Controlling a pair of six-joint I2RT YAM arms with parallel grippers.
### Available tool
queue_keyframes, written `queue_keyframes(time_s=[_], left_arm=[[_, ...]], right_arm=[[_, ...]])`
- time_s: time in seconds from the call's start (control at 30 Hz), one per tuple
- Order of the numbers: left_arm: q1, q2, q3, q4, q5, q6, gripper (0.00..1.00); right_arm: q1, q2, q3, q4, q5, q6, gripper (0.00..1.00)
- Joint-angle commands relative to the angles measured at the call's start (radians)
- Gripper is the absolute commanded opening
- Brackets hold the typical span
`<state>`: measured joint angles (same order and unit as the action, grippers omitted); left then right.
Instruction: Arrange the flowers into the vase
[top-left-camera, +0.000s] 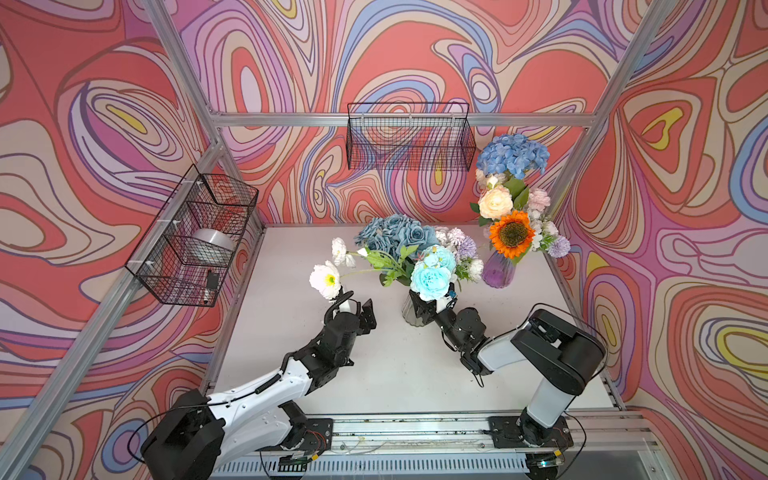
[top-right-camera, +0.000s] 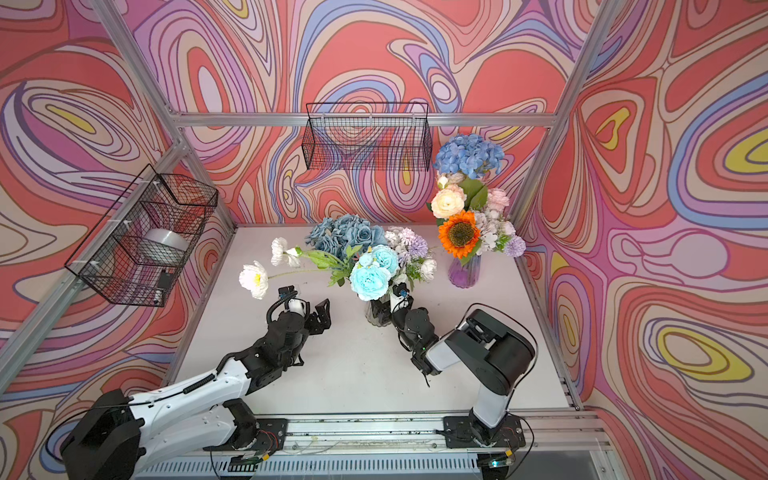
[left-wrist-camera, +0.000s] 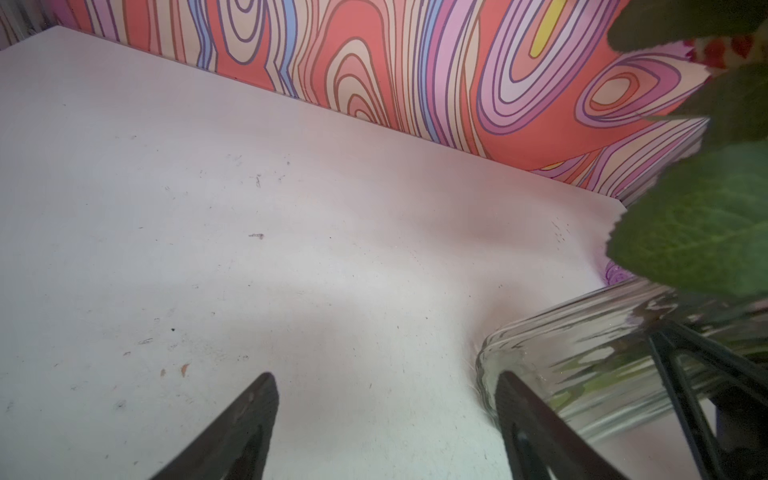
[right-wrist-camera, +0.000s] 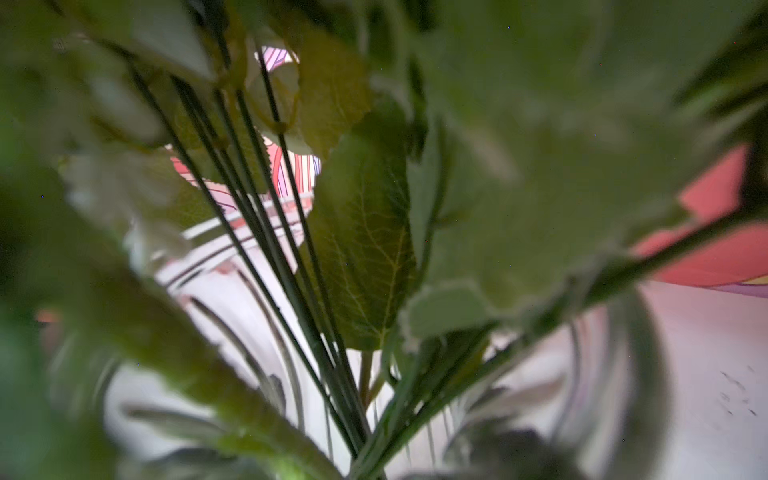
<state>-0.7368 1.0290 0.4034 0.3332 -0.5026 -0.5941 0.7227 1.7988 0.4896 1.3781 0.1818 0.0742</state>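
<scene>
Just beside left jaws — vase (left-wrist-camera: 582, 332)

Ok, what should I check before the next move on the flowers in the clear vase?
1. Nothing in the left gripper, jaws open: ok.
2. Hold of the right gripper at the clear vase: ok, jaws closed on it.
3. The clear vase upright on the table: ok.
4. The white poppies standing up in the bunch: not ok, they lean far out sideways.
5. The purple vase apart from both arms: ok.
</scene>
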Motion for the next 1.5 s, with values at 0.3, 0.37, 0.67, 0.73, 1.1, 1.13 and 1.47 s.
queue_keyframes(time_s=[0.3,0.37,0.67,0.73,1.1,1.13,1.47], left_arm=[[0.048,-0.151,-0.048,-0.092,-0.084,0.022,0.86],[0.051,-0.175,-0.059,-0.103,-0.094,0.016,0.86],[0.059,-0.283,-0.076,-0.198,-0.113,0.012,0.87],[0.059,-0.306,-0.078,-0.212,-0.120,0.014,0.87],[0.062,-0.345,-0.078,-0.218,-0.145,0.046,0.87],[0.063,-0.342,-0.076,-0.218,-0.145,0.046,0.87],[0.124,-0.299,-0.073,-0.174,-0.149,0.046,0.89]], right_arm=[[0.024,0.275,0.376,-0.114,-0.076,0.048,0.67],[0.023,0.328,0.458,-0.150,-0.083,0.035,0.67],[0.023,0.496,0.757,-0.328,-0.122,0.004,0.71],[0.023,0.512,0.796,-0.353,-0.129,-0.004,0.73],[0.021,0.489,0.803,-0.339,-0.154,-0.002,0.93],[0.021,0.479,0.791,-0.334,-0.153,-0.004,0.98],[0.023,0.297,0.515,-0.253,-0.130,0.031,0.98]])
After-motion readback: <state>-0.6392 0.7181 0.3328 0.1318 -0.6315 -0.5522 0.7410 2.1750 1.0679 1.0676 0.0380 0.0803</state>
